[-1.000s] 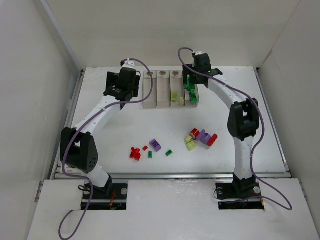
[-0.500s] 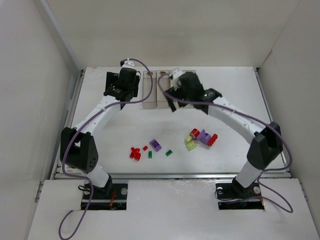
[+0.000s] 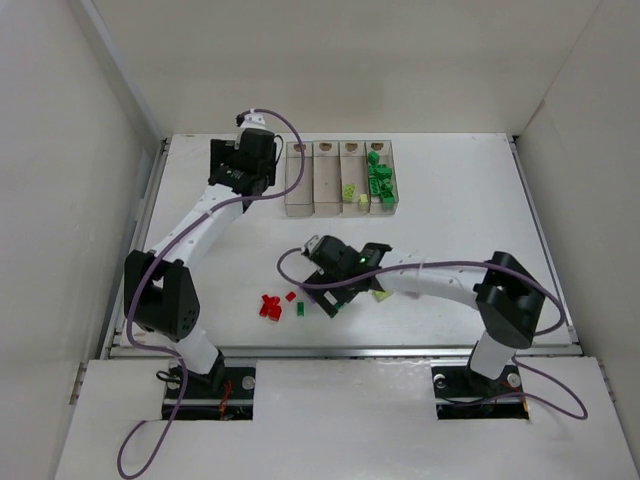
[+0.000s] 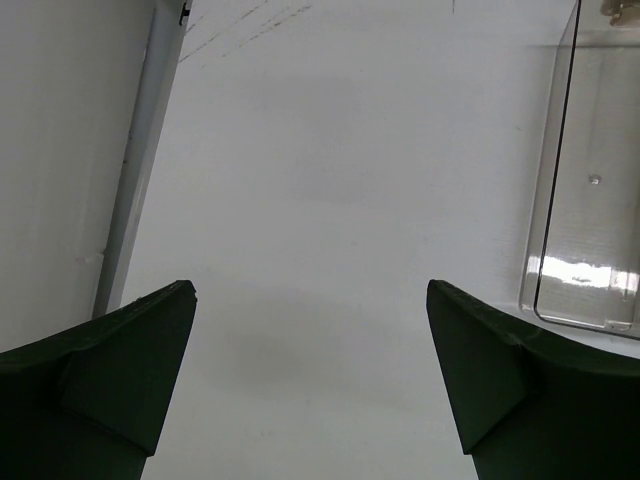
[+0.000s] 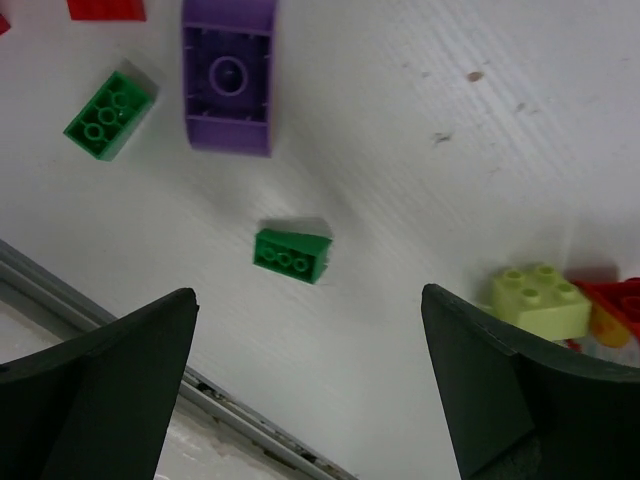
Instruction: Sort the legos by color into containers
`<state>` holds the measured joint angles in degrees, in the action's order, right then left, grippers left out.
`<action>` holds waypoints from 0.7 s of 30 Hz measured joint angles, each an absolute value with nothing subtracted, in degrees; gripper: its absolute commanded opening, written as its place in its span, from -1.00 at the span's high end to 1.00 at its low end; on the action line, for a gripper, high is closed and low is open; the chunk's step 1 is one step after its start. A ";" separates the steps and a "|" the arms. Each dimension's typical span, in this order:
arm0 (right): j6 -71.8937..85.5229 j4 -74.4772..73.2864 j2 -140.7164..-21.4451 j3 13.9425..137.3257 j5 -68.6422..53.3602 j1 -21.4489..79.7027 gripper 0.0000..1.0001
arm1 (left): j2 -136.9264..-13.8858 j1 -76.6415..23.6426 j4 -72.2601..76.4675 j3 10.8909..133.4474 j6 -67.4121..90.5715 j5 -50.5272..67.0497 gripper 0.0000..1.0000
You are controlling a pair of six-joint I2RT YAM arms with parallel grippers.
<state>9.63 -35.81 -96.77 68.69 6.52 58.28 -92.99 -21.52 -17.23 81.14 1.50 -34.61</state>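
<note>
Jaws of the right gripper [image 5: 307,293] stand wide apart and clamp nothing. It hangs low over the loose legos [image 3: 268,306] on the white table [image 3: 450,200]. Just ahead of its fingertips, roughly centred in the gap, lies a small green brick [image 5: 290,252]. Farther ahead and a little left sits a purple brick [image 5: 229,75], hollow side up. Left of that lies a second green brick [image 5: 110,115]. Beside its right finger rests a yellow-green brick [image 5: 540,300], with red pieces [image 5: 620,300] touching it on the far side.

Over at the back, the left gripper [image 4: 308,290] is spread just as wide above bare table and holds nothing. The containers [image 4: 585,200] stand just beyond its right finger. From above, the bin farthest from that gripper holds green bricks [image 3: 379,180]. The bin next to it holds yellow-green ones [image 3: 349,190].
</note>
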 measured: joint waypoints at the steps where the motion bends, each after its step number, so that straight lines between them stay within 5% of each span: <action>1: 10.79 -35.97 -98.13 69.12 7.60 59.94 -0.96 | -93.36 -21.54 -17.39 81.62 1.78 -34.61 -1.00; 7: 14.17 -36.97 -104.97 71.05 11.64 68.10 -0.88 | -95.15 -22.55 -17.89 82.61 2.59 -34.74 -1.00; 21: 18.44 -37.19 -105.56 71.22 17.34 67.59 -0.70 | -95.29 -22.02 -18.41 82.61 2.87 -34.76 -1.00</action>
